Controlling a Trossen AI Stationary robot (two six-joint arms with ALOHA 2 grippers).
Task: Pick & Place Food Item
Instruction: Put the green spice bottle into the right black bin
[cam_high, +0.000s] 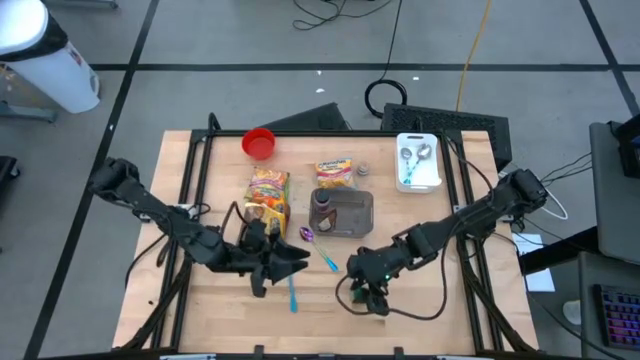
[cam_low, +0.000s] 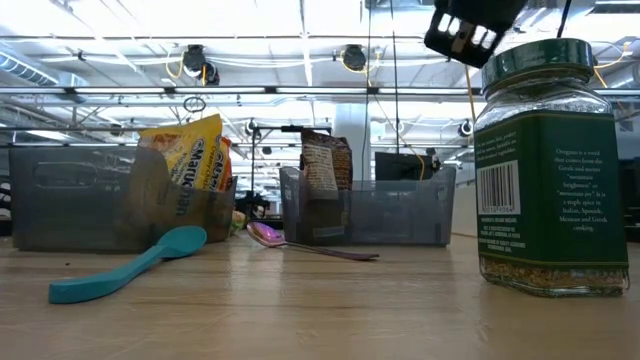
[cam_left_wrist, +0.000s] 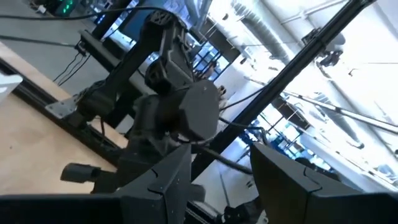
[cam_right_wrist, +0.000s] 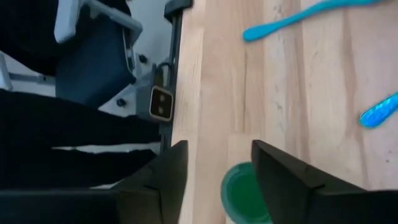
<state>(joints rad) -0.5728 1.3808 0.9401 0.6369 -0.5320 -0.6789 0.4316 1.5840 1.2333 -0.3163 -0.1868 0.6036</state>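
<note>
The jar (cam_low: 547, 165) with a green lid and green label is standing upright on the wooden surface (cam_high: 420, 300), at the right of the low view and in the lower middle of the high view. The right claw (cam_right_wrist: 214, 180) is hanging directly above it, fingers (cam_right_wrist: 283, 180) standing apart to either side of the green lid seen from the wrist, with a gap showing between lid and fingers, so nothing is being gripped. In the low view a dark part of that claw is showing at the top, above the lid.

The left claw (cam_high: 295, 262) is held high above the table at lower centre of the high view, tilted upward toward the room, its fingers apart and empty.

A teal spoon (cam_low: 125, 265) is lying on the surface at left in the low view, with a purple spoon (cam_low: 300, 243) beyond it. A snack bag (cam_high: 268, 195) and a grey bin (cam_high: 345, 213) are sitting in the middle of the high view.
</note>
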